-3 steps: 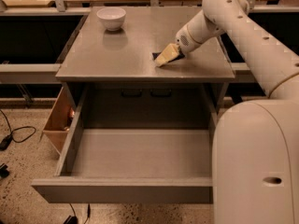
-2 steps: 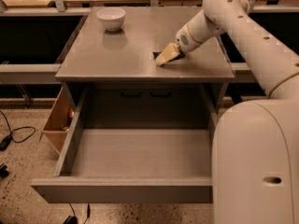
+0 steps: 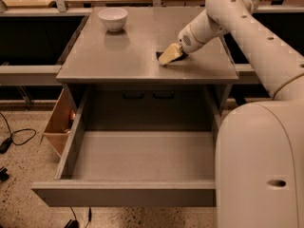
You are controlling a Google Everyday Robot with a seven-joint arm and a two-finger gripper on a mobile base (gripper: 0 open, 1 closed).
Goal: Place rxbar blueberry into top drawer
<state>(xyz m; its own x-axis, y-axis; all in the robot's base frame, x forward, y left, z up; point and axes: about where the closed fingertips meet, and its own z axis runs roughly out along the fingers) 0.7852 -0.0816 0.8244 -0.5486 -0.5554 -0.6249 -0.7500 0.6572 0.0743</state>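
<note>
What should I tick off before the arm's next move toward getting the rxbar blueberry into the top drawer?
1. Top drawer pulled open: ok.
2. Nothing lying inside the drawer: ok.
3. End effector down on the cabinet top, at the rxbar blueberry: ok.
4. Bar secured in a grasp: cannot tell; the end effector hides most of it.
5. White bowl well apart from the end effector, at the far left corner: ok.
6. Bar inside the drawer: not ok; it lies on the cabinet top.
</note>
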